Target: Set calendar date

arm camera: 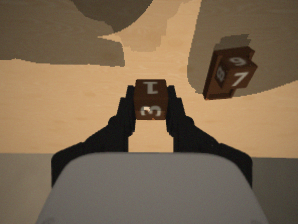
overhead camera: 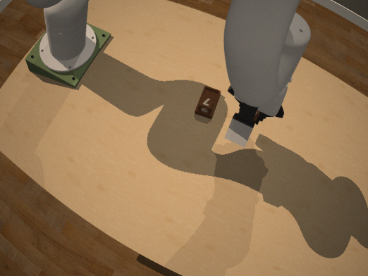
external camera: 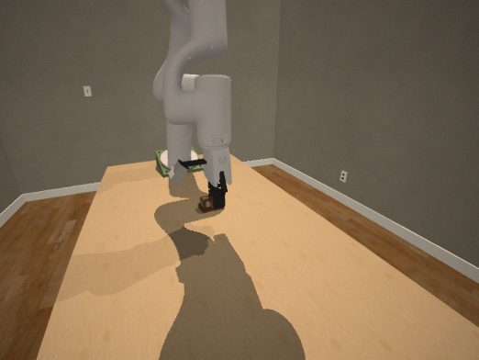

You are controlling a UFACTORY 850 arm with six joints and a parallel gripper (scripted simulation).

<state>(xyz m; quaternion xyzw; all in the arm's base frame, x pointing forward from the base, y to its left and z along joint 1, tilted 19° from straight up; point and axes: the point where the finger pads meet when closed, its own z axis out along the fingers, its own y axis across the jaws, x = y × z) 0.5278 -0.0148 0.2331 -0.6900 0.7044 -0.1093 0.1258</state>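
A small brown wooden cube with white digits (arm camera: 150, 99) is clamped between the two black fingers of the dark gripper (arm camera: 150, 111), seen from the wrist camera. The digits 1 and 3 are shown on its visible faces. It is held above the pale wooden table (overhead camera: 106, 183); contact with the table cannot be told. Nearby, to the right in the wrist view, a dark brown wooden calendar tray (arm camera: 214, 84) is seen holding a second brown cube (arm camera: 238, 72), marked 7, 9 and 8. The white arm (external camera: 211, 119) is mounted on a green square base plate (overhead camera: 34, 67).
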